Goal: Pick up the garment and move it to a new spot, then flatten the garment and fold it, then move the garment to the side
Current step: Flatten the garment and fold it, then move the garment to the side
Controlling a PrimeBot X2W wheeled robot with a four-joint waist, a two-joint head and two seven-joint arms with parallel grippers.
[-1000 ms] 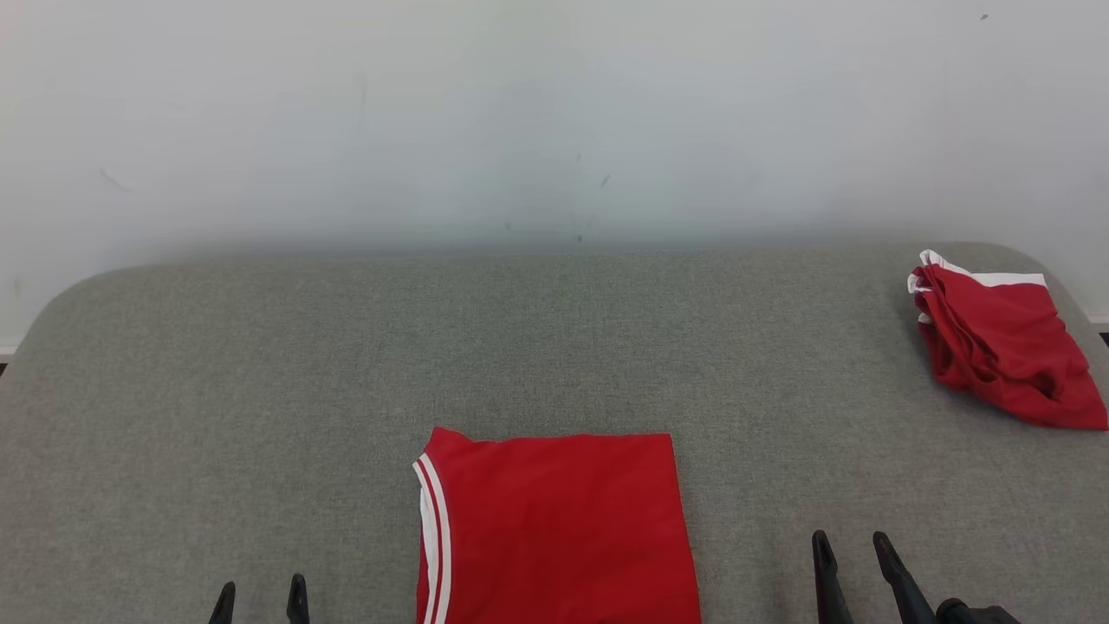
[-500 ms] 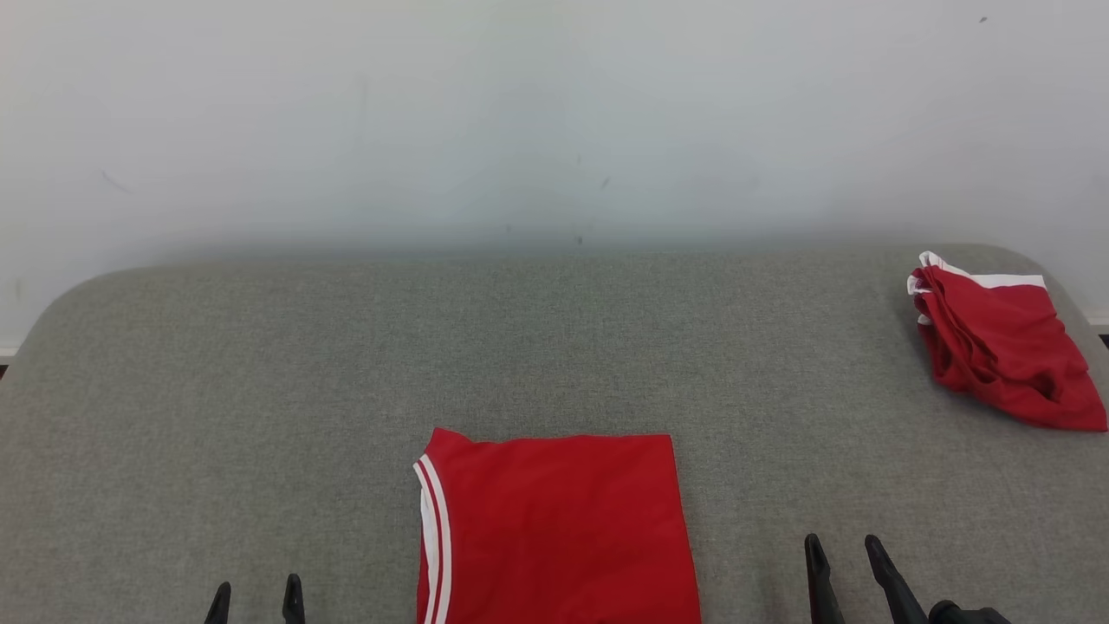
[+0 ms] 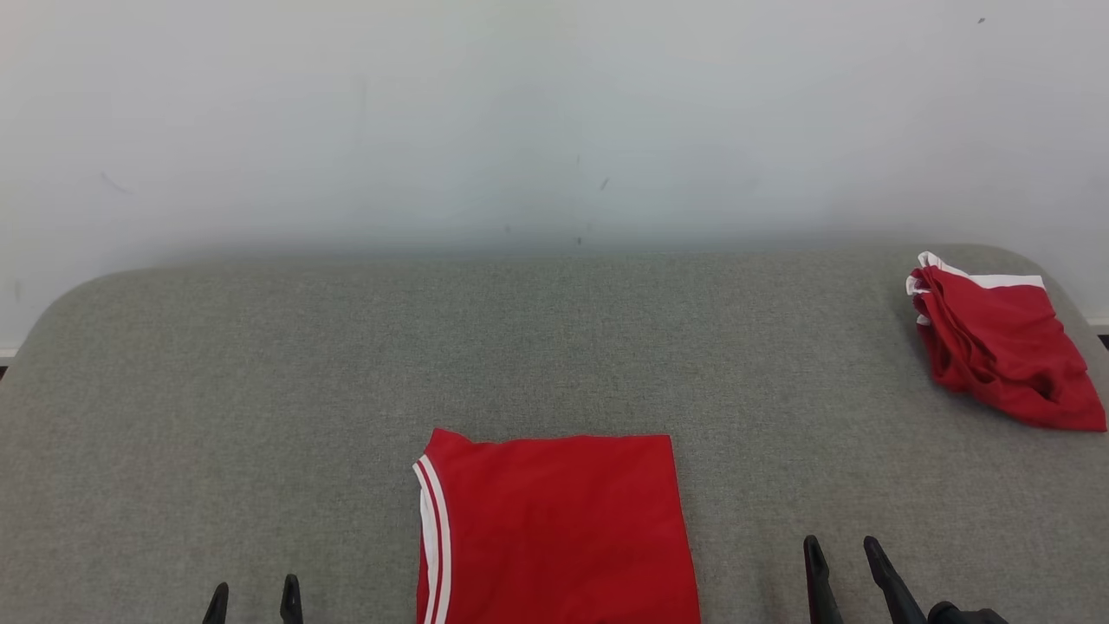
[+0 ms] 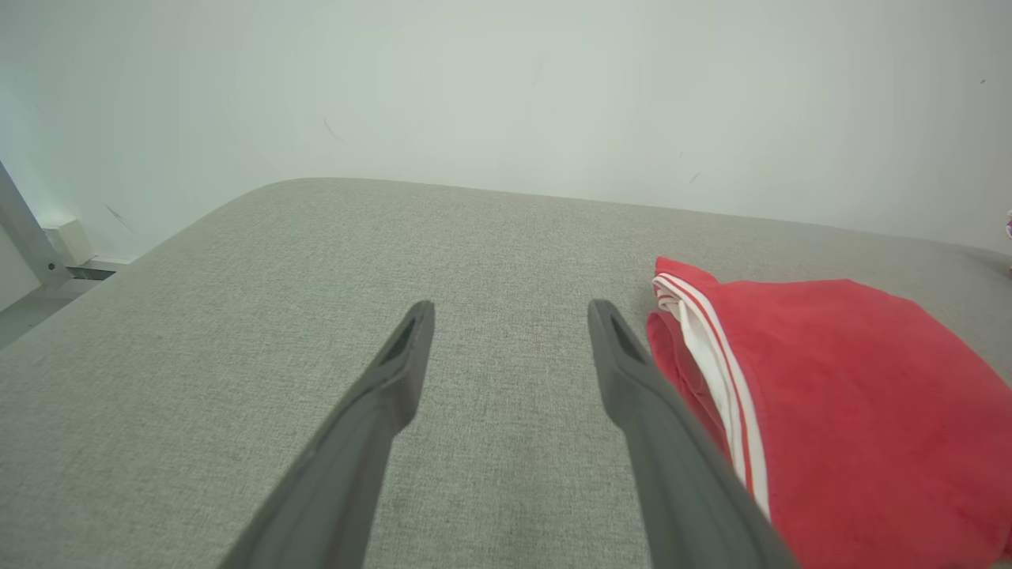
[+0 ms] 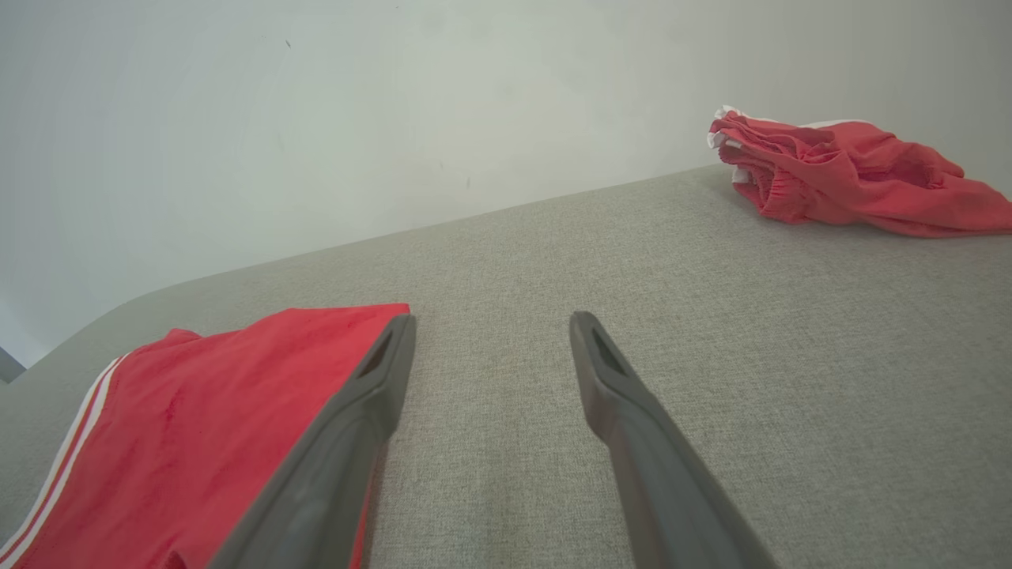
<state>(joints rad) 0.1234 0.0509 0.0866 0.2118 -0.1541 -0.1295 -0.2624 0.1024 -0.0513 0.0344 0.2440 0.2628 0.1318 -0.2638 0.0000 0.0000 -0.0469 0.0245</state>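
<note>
Left claw (image 3: 253, 589) and right claw (image 3: 839, 546) at rest — open, garment (image 3: 554, 529) between them.

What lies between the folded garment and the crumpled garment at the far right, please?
Only bare grey surface: in the head view nothing sits between the folded garment and the crumpled garment, and the right wrist view agrees.

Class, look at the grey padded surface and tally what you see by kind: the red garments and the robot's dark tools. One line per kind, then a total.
Red garments: 2, the folded garment near the front and the crumpled garment at the far right.
Dark tools: 2, the left tool and the right tool, both open and holding nothing.
Total: 4
</note>
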